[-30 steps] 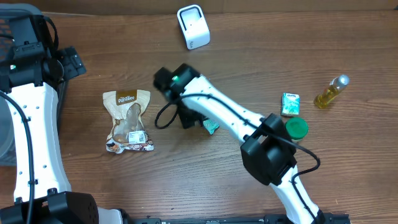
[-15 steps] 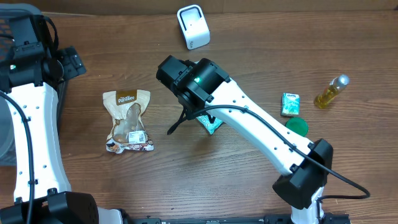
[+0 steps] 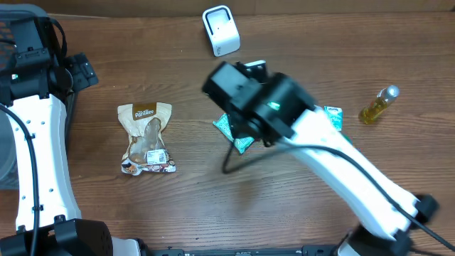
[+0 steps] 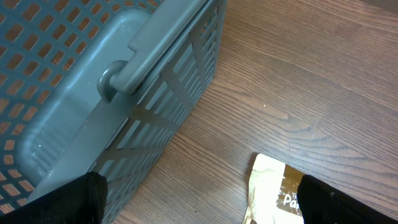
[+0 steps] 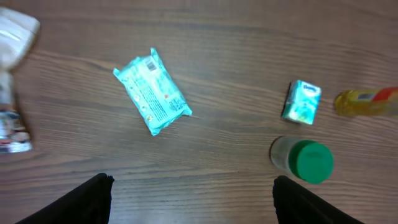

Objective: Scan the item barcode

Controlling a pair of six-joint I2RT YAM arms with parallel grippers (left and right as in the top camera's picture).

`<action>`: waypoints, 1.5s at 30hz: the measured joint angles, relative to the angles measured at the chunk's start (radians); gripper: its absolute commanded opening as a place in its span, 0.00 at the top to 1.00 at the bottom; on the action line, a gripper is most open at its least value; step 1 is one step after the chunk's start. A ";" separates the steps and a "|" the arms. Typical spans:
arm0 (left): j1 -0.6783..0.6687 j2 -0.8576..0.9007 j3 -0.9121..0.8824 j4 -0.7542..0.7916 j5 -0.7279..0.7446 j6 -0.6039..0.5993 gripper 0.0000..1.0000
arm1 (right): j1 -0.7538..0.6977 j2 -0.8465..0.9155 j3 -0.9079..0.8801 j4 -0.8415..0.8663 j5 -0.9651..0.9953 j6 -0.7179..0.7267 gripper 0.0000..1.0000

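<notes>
Jar (image 5: 303, 160), carton (image 5: 301, 102) and bottle (image 5: 367, 101) are seen right of the teal packet (image 5: 152, 92), flat on the table (image 5: 217, 37) under spread right fingers (image 5: 81, 202); overhead it is half hidden by that arm (image 3: 341, 163). Left fingers (image 4: 62, 199) are spread.

Overhead, my right arm (image 3: 334, 153) is blurring and covering part of the teal packet (image 3: 226, 126), whose print is showing too small to read, and part of the small carton (image 3: 335, 112) right of it. From my wrist, left of the packet, the snack bag (image 5: 9, 127) is being clipped by the edge; far right of it, the yellow bottle (image 5: 367, 99) is smearing and running off frame.
</notes>
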 measured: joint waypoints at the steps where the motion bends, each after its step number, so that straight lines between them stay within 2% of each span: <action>1: 0.000 0.000 0.000 0.000 0.000 0.000 0.00 | 0.000 -0.043 -0.014 -0.002 0.003 0.001 0.20; 5: 0.000 0.000 0.000 0.000 0.000 0.000 0.00 | 0.000 -0.138 -0.075 0.048 0.009 -0.002 0.20; 10: 0.000 0.000 0.000 0.000 0.000 0.000 0.00 | 0.000 -0.150 -0.219 0.180 0.009 -0.041 0.17; 13: 0.000 0.000 0.000 0.000 0.000 0.000 0.00 | -0.001 -0.141 -0.366 0.331 -0.014 -0.074 0.16; 16: 0.000 0.000 0.000 -0.002 0.000 0.000 0.00 | -0.010 -0.134 -0.556 0.579 -0.084 -0.126 0.20; 20: 0.000 0.000 0.000 0.000 0.000 0.000 0.00 | -0.068 -0.131 -0.681 0.695 -0.119 -0.145 0.19; 23: 0.000 0.000 0.000 0.000 0.000 0.000 0.00 | -0.112 -0.130 -0.699 0.704 -0.136 -0.151 0.15; 27: 0.000 0.000 0.000 0.000 0.000 0.000 0.00 | -0.119 -0.129 -0.699 0.708 -0.211 -0.258 0.00; 29: 0.000 0.000 0.000 0.000 0.000 0.000 0.00 | -0.119 -0.110 -0.699 0.725 -0.298 -0.365 0.00; 33: 0.000 0.000 0.000 0.000 0.000 0.000 0.00 | -0.119 -0.034 -0.699 0.780 -0.345 -0.454 0.00; 34: 0.000 0.000 0.000 0.000 0.000 0.000 0.00 | -0.119 -0.010 -0.700 0.800 -0.352 -0.470 0.01; 37: 0.000 0.000 0.000 0.000 0.000 0.000 0.00 | -0.119 0.021 -0.701 0.832 -0.366 -0.492 0.43; 38: 0.000 0.000 0.000 0.000 0.000 0.000 0.00 | -0.119 0.023 -0.701 0.837 -0.370 -0.497 0.65; 39: 0.000 0.000 0.000 0.000 0.000 0.000 0.00 | -0.118 0.022 -0.701 0.839 -0.371 -0.499 0.70; 41: 0.000 0.000 0.000 0.000 0.000 0.000 0.00 | -0.119 0.023 -0.701 0.837 -0.374 -0.491 0.71; 42: 0.000 0.000 0.000 0.000 0.000 0.000 0.00 | -0.119 0.023 -0.701 0.833 -0.374 -0.494 0.68; 43: 0.000 0.000 0.000 0.000 0.000 0.000 0.00 | -0.119 0.023 -0.701 0.830 -0.373 -0.491 0.54; 45: 0.000 0.000 0.000 0.000 0.000 0.000 0.00 | -0.119 0.028 -0.701 0.830 -0.369 -0.491 0.46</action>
